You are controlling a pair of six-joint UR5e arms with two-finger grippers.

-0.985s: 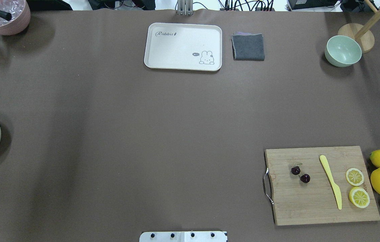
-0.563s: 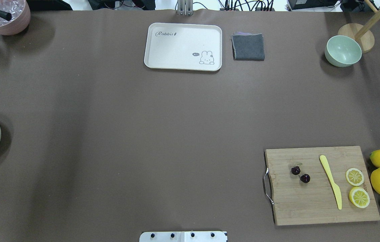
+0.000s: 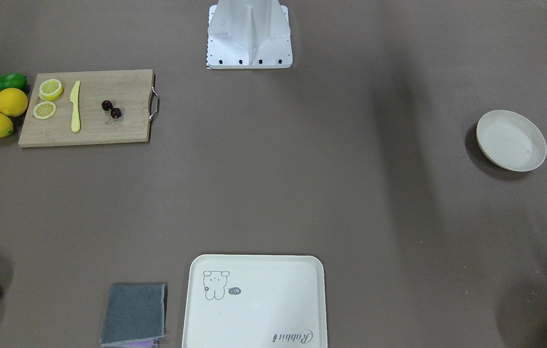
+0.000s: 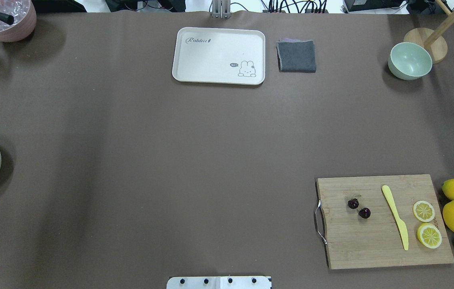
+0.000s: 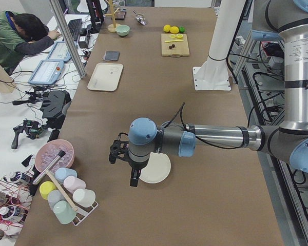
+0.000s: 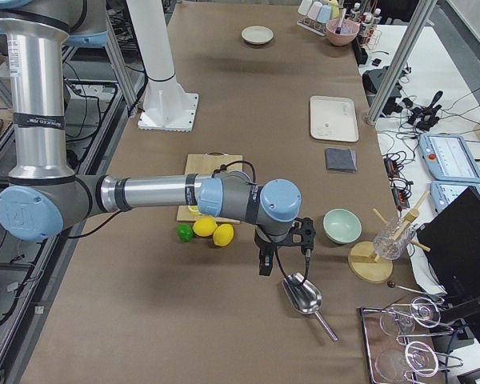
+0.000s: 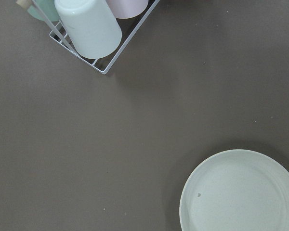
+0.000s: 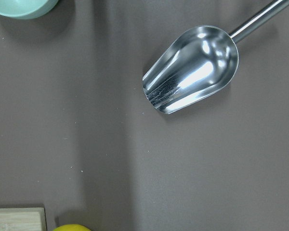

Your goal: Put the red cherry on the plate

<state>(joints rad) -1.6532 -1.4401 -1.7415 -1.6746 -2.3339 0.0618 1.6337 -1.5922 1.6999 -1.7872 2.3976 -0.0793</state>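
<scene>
Where the worktop's matte brown cover reaches its near right corner, a rectangular wooden cutting board carries the red cherry: two glossy dark spheres, stems faint. Plate: round, shallow, cream, matte, well apart at the left edge, cut off in the overhead view. Left hand hangs near the plate, right hand near a polished metal scoop; whether either is spread or pressed together, cannot tell.
</scene>
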